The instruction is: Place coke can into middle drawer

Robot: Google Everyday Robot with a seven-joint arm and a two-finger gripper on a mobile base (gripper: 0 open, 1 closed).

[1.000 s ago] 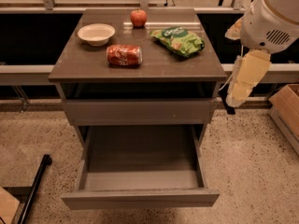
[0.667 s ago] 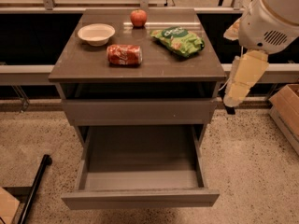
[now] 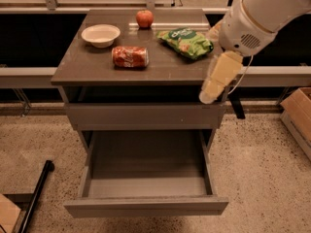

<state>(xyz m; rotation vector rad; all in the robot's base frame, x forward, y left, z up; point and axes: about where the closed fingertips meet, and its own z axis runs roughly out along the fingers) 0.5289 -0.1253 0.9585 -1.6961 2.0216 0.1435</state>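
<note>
Change: the gripper [image 3: 208,97] has come in leftward from beside the cabinet. It now hangs at the front right corner of the counter [image 3: 80,64], its tip well above the counter top.
Gripper: cream-coloured, pointing down and slightly left, under the white arm [image 3: 265,18]. It is fully open. It has hold of no task thing.
Coke can [image 3: 130,57]: has not moved. It lies on its side near the middle of the counter, a little toward the front edge, well apart from the gripper.
Neighbours: a white bowl [image 3: 100,35] sits toward the back left corner and an apple [image 3: 144,18] by the back edge. A green snack bag [image 3: 185,41] lies toward the right edge, between the can and the arm.
Middle drawer [image 3: 146,207]: pulled fully out below the shut top drawer [image 3: 146,116], its grey inside bare.
Meaning: the drawer looks ready to take the can, so the step in hand is likely the reach for it, only just begun.
Next call: the gripper probably must travel left, passing the bag, before it can come down on the can.
</note>
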